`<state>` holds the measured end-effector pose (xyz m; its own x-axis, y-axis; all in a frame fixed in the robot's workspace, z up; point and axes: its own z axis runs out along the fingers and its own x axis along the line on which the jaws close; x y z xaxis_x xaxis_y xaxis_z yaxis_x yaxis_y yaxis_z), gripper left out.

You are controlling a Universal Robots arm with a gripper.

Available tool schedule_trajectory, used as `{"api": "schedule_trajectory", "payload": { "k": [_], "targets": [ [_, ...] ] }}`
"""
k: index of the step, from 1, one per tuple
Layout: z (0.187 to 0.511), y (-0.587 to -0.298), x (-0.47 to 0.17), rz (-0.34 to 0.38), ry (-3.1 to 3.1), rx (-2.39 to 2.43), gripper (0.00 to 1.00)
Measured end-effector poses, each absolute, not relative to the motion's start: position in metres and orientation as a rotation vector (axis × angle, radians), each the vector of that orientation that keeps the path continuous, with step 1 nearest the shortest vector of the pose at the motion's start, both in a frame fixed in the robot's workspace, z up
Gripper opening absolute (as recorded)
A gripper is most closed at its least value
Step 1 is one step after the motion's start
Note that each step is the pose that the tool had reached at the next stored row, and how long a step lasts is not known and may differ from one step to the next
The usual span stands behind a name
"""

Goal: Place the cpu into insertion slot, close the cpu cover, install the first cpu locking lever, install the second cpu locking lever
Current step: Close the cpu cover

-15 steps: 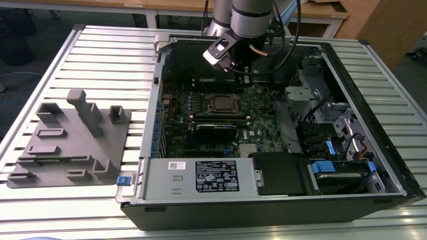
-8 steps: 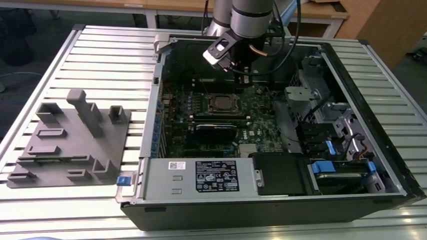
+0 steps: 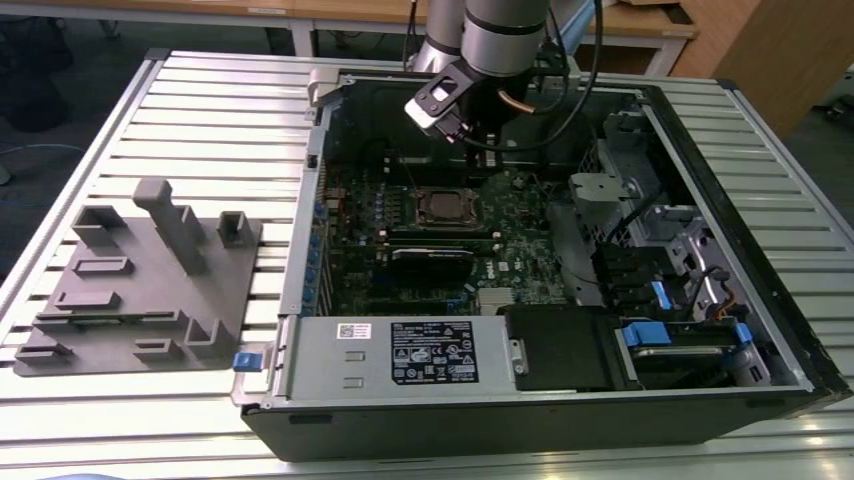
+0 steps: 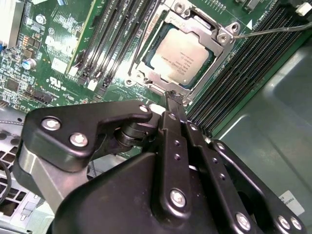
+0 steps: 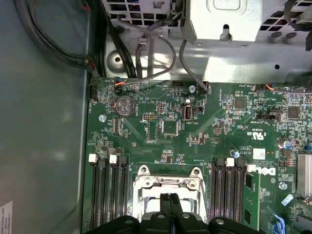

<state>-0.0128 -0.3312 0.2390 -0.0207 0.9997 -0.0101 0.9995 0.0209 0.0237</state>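
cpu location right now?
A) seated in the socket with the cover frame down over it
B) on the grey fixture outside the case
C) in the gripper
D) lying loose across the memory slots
A: in the second wrist view the cpu lies flat on the green board with the cpu cover framing its top. The gripper is shut at the socket's edge, with no chip in it.

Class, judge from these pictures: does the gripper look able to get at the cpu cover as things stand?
Probably yes. In the second wrist view the gripper hangs right over an edge of the cpu cover, the case is open, and nothing lies between them.
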Motion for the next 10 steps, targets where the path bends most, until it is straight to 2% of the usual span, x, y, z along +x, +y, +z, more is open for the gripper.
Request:
{"api": "schedule_trajectory", "payload": {
  "k": [10],
  "targets": [
    [0.232, -0.333, -0.026, 0.015, 2.227, 2.182, 0.11]
  ]
}}
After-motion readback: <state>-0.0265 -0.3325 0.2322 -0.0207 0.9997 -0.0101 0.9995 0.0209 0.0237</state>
